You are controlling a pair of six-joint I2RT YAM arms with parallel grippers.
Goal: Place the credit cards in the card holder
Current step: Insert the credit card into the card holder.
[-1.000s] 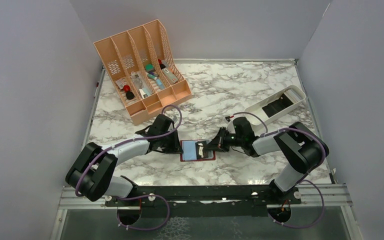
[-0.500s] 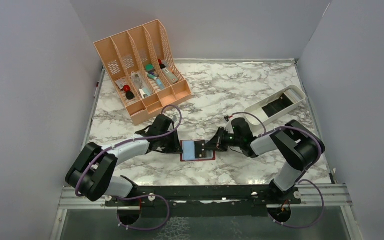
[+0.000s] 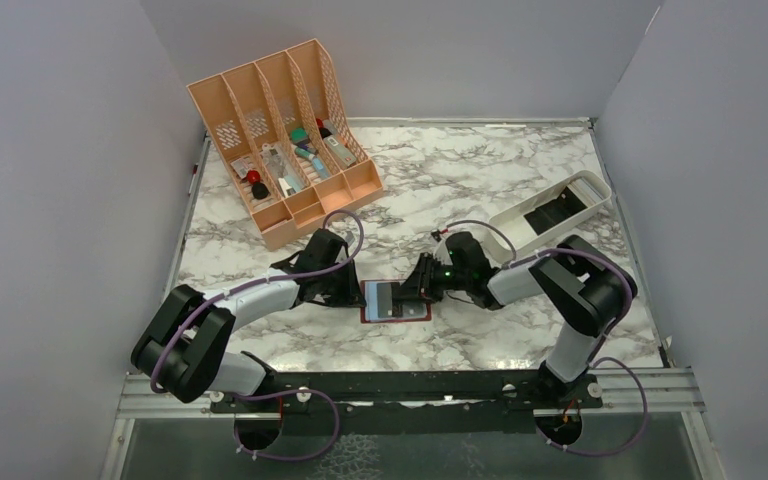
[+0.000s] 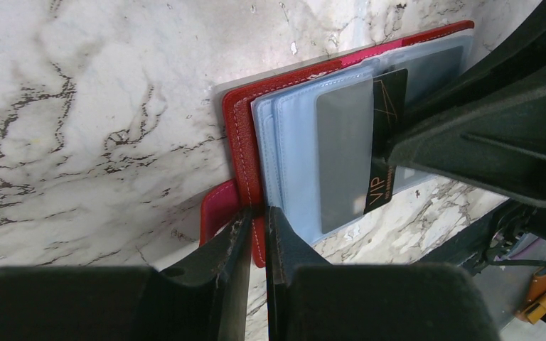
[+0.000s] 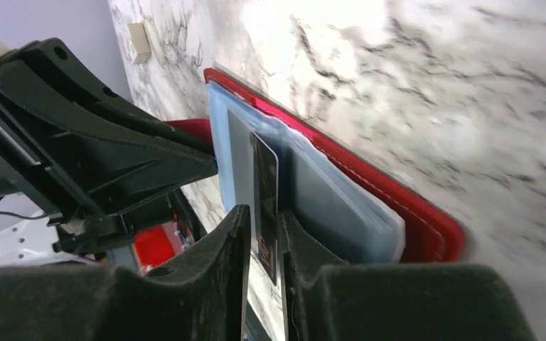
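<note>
From above, the small dark red folding card holder (image 3: 380,305) lies open between the arms, with the left gripper (image 3: 359,297) at its left edge and the right gripper (image 3: 407,293) over its right half. The left wrist view shows the left jaws clenched on the red rim and a dark plastic credit card (image 4: 389,106) part-way inside a clear pocket (image 4: 291,163), its bare strip facing the right arm. In the right wrist view the right jaws are parted at that strip, and there looks to be pocket room ahead, leftward.
</note>
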